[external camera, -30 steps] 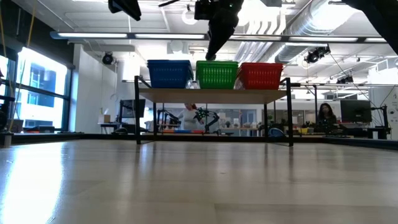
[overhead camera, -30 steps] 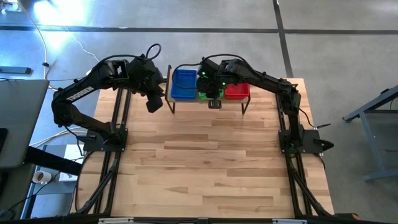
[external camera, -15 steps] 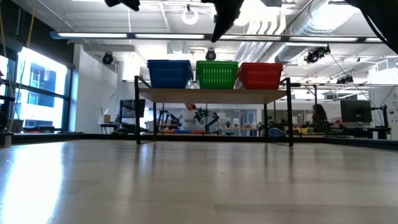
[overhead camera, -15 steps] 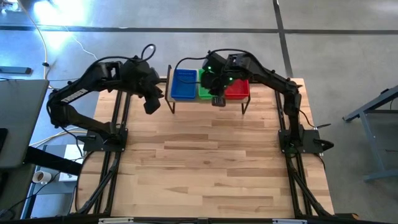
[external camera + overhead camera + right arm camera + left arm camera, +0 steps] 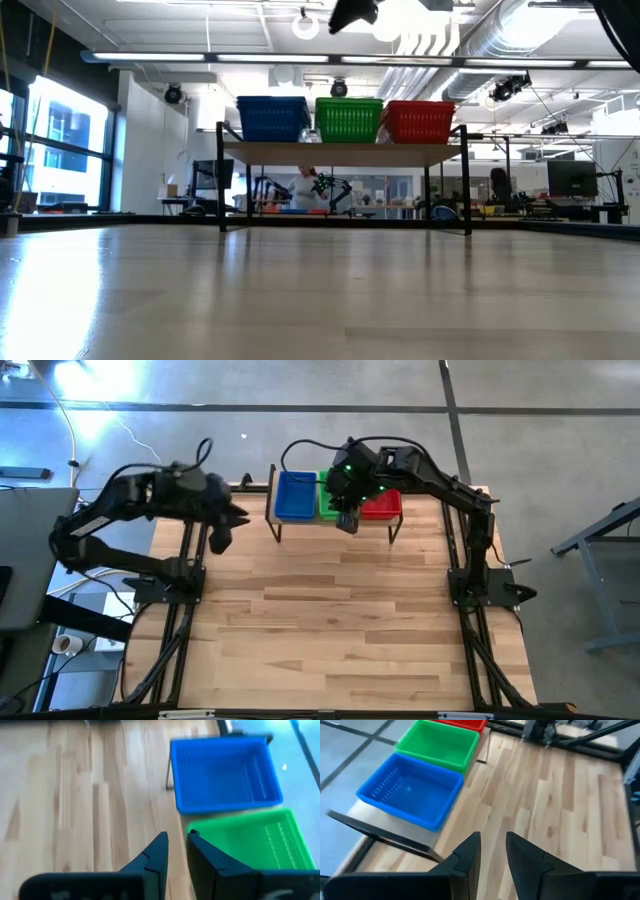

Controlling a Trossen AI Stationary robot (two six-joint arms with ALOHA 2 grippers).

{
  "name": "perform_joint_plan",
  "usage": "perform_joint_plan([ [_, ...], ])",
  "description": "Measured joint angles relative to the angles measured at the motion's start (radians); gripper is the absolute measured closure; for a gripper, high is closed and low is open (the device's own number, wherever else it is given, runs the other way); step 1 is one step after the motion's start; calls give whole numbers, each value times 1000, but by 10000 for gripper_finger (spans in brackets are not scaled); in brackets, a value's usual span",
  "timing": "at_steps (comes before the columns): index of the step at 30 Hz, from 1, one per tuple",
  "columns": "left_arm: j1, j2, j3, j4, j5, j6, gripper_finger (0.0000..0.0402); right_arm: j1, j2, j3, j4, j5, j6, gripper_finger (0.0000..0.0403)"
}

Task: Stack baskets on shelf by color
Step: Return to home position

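Overhead, both grippers' jaws narrowly parted and empty, right gripper (image 5: 346, 520) above green basket (image 5: 328, 503).

Robotics lab or open-plan industrial workspace. Evidence: polished concrete floor (image 5: 560, 420), exposed ceiling ducts (image 5: 470, 40), strip lighting (image 5: 200, 58), monitors (image 5: 572, 178) on distant benches, large windows (image 5: 60, 140).

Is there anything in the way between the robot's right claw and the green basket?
Nothing visible is. The right gripper hangs above the front edge of the green basket, with only air between them. The blue basket sits beside the green one on the shelf, not in the way.
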Motion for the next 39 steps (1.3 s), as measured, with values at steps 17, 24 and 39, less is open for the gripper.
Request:
perform_joint_plan([
  [17, -56, -645, -700, 439, 63, -79, 319, 99, -29, 0, 109, 7, 225, 348],
  [24, -60, -866, -878, 481, 63, -97, 319, 165, -45, 0, 110, 8, 260, 348],
  [39, -60, -1029, -1151, 803, 70, -108, 319, 238, -222, 0, 74, 217, 287, 348],
])
